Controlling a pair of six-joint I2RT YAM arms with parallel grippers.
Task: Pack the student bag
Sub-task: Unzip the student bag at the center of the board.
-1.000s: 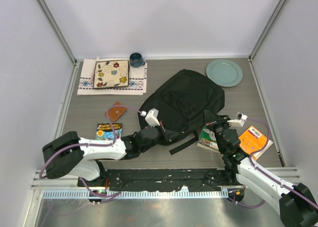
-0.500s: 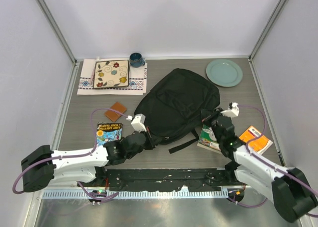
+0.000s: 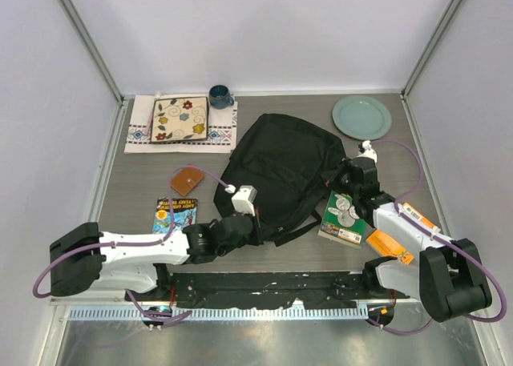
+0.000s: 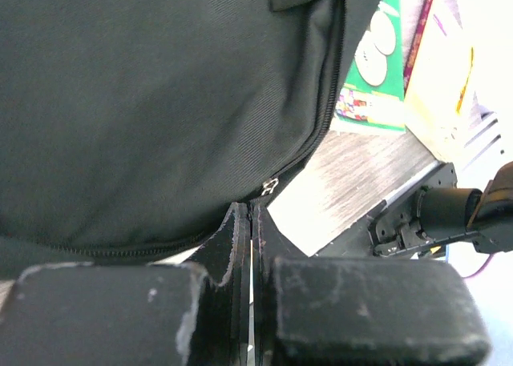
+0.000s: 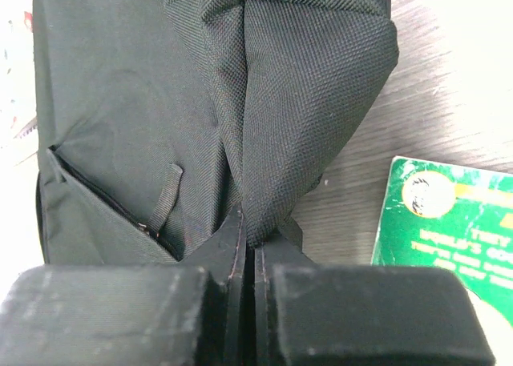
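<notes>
Right wrist view reveals right end effector (image 5: 243, 222) pinching student bag (image 3: 280, 162) fabric. Left end effector (image 4: 251, 212) is pressed together, perhaps gripping near the zipper (image 4: 333, 70).

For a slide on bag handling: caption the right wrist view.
Right gripper pinches a fold of the large black fabric backpack, a green-covered book lying beside it on the grey table.

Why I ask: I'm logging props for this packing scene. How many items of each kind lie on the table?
student bag: 1
books: 3 (blue, green, orange)
plates: 2 (round teal, square patterned)
mug: 1
placemat: 1
brown flat square: 1
Total: 9
</notes>
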